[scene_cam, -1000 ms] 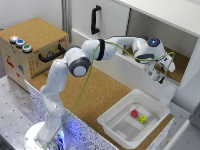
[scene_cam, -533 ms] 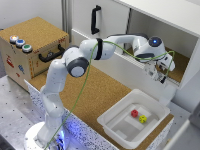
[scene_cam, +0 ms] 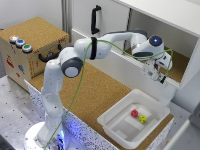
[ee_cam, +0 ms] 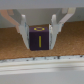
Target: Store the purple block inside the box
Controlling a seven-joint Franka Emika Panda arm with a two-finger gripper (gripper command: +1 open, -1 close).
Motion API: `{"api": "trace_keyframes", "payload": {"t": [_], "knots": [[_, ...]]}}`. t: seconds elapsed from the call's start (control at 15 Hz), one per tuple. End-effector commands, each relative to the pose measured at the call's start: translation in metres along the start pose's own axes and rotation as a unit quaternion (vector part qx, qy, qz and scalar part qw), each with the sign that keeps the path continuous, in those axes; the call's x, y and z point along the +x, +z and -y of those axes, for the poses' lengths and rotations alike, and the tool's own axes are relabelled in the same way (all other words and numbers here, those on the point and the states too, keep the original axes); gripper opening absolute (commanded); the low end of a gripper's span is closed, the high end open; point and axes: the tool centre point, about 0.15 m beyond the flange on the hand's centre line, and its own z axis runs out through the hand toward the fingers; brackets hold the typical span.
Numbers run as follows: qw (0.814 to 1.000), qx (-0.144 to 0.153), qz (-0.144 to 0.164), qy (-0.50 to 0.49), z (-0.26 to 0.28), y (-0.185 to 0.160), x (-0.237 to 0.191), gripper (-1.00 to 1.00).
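Cork sheeting covers the worktop [scene_cam: 95, 92] through the middle of the exterior frame, and more cork lines the floor of a recessed shelf [scene_cam: 181, 65] at upper right. The white arm [scene_cam: 100, 47] rises from its base at lower left and reaches across to that shelf. At left stands a tan crate [scene_cam: 30, 50] with coloured buttons and a black handle, not part of this job. At lower right the white box [scene_cam: 112, 122] sits on the worktop, holding a red block [scene_cam: 134, 113] and a yellow block [scene_cam: 143, 118], apart from each other. The end effector [scene_cam: 159, 75] hangs at the shelf's front edge, up and right of the box in frame. In the wrist view the end effector [ee_cam: 40, 36] is clenched on the purple block [ee_cam: 40, 36], a finger pressed to each side, a yellow mark on the face shown; cork lies behind it, and whether the block rests on the shelf or is raised cannot be told. Step in hand, by my reading: block grasped, carry not yet made. Next move calls for clearing the shelf lip, travelling down-left in the exterior frame until over the box's free floor, lowering inside the rim away from the two blocks, then releasing.
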Motion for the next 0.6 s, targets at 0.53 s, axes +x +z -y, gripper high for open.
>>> {"api": "trace_keyframes", "payload": {"t": [0.53], "knots": [[0.993,-0.110,0.025,0.028,0.073,-0.010,-0.163,-1.00]]}}
